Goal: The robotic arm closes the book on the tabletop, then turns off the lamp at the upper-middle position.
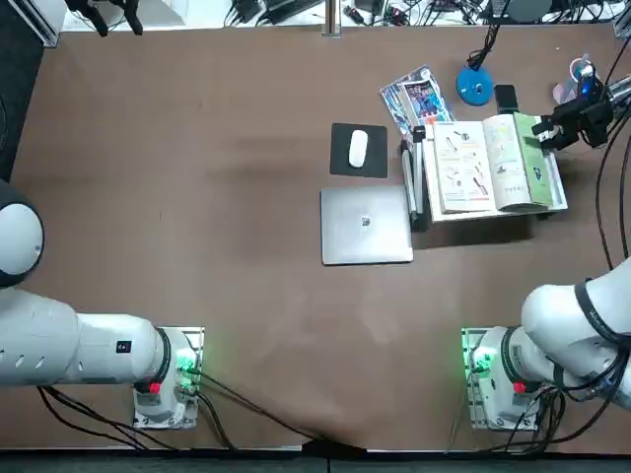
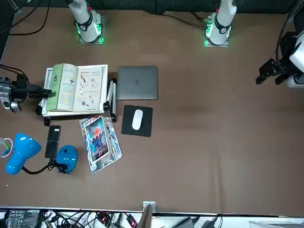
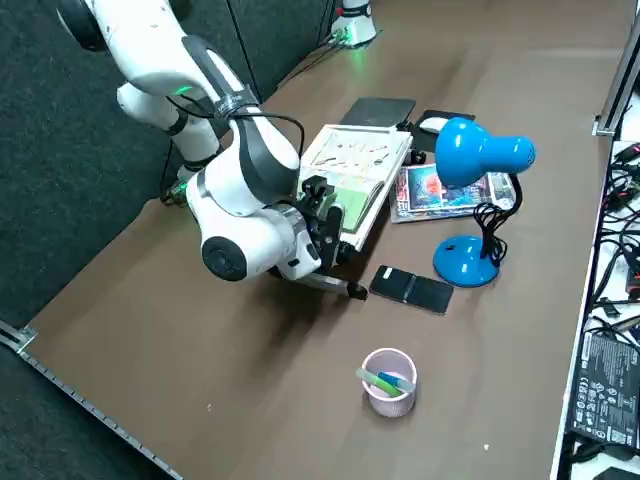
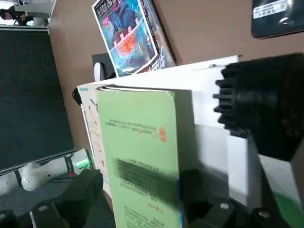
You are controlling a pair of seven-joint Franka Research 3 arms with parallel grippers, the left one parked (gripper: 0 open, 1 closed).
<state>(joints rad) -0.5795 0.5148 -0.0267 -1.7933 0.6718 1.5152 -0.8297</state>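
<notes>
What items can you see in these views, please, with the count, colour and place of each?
book: one, green cover, white pages, open on the stand board
stand board: one, white, on the tabletop
tabletop: one, brown, under everything
lamp: one, blue, beyond the phone
phone: one, black, beside the lamp base
leaflets: blue, beside the stand board
laptop: one, grey
mouse: one, white, on a black pad
cup: one, pinkish, holding pens
right tool: one, black, at the book's green side
</notes>
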